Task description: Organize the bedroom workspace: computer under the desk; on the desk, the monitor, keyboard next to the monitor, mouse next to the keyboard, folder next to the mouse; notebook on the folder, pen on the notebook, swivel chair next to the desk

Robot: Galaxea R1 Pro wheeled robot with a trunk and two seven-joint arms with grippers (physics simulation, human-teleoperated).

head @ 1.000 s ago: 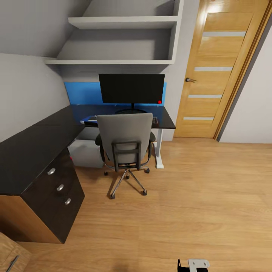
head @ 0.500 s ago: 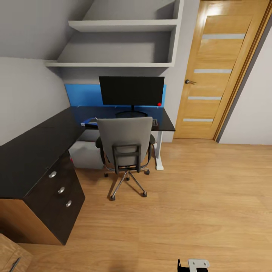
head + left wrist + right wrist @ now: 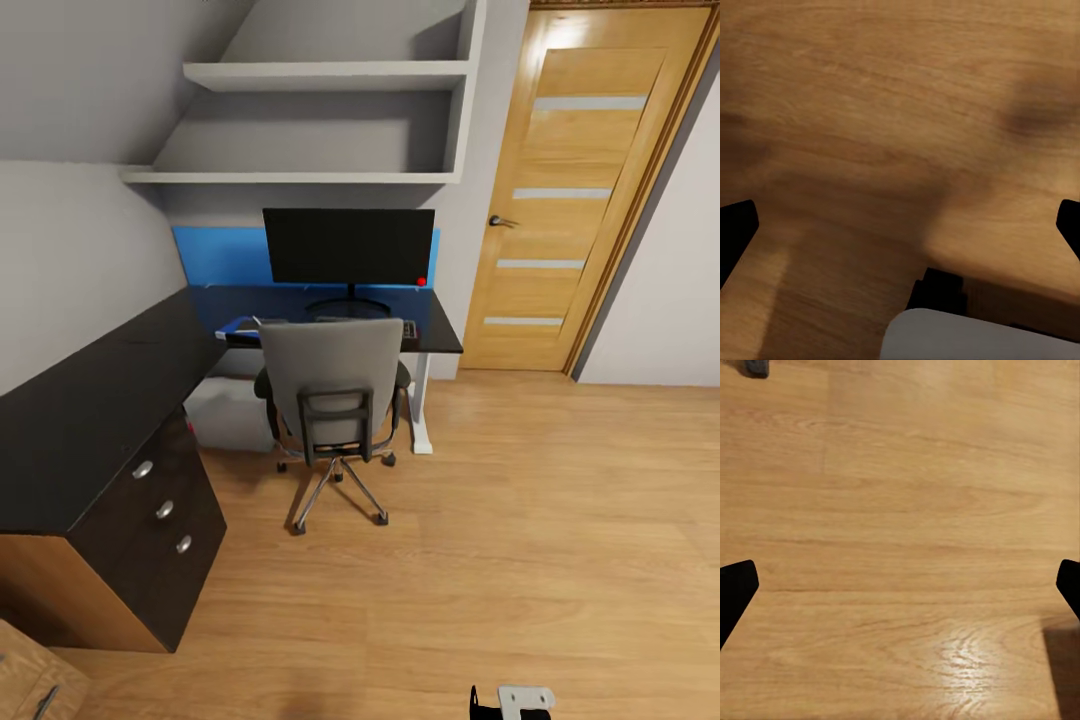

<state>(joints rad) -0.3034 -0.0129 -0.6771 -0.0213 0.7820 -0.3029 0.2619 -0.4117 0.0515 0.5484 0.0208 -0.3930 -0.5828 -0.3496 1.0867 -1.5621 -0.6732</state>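
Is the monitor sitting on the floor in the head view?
No, the monitor stands on the desk, behind the swivel chair.

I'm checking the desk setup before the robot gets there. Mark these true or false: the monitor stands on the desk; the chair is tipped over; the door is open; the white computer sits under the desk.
The monitor stands on the desk: true.
The chair is tipped over: false, it stands upright at the desk.
The door is open: false, it is shut.
The white computer sits under the desk: true.
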